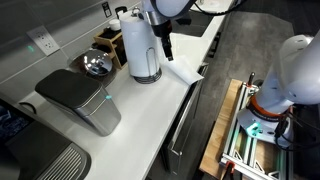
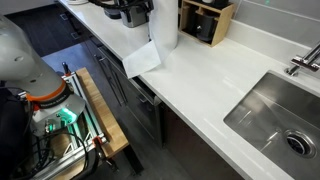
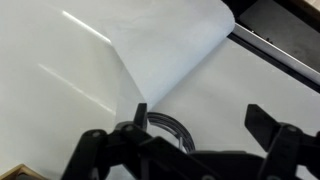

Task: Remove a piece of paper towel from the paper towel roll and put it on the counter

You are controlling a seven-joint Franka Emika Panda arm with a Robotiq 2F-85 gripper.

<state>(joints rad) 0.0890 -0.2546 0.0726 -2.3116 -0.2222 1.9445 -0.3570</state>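
Observation:
The paper towel roll (image 1: 140, 50) stands upright on the white counter (image 1: 150, 115); it also shows in an exterior view (image 2: 165, 25). A white sheet of paper towel (image 1: 186, 72) lies spread on the counter from the roll's foot to the front edge (image 2: 143, 58), with a corner over the edge. I cannot tell whether it is still joined to the roll. My gripper (image 1: 167, 44) hangs beside the roll above the sheet. In the wrist view the jaws (image 3: 200, 120) are open and empty over the sheet (image 3: 170, 55), with the holder's round base (image 3: 172, 126) just below.
A grey boxy appliance (image 1: 85, 100) and a metal bowl (image 1: 97, 65) sit on the counter near the roll. A wooden box (image 2: 205, 20) stands behind the roll. A sink (image 2: 275, 115) is set into the counter. A wooden cart (image 1: 235, 130) stands on the floor.

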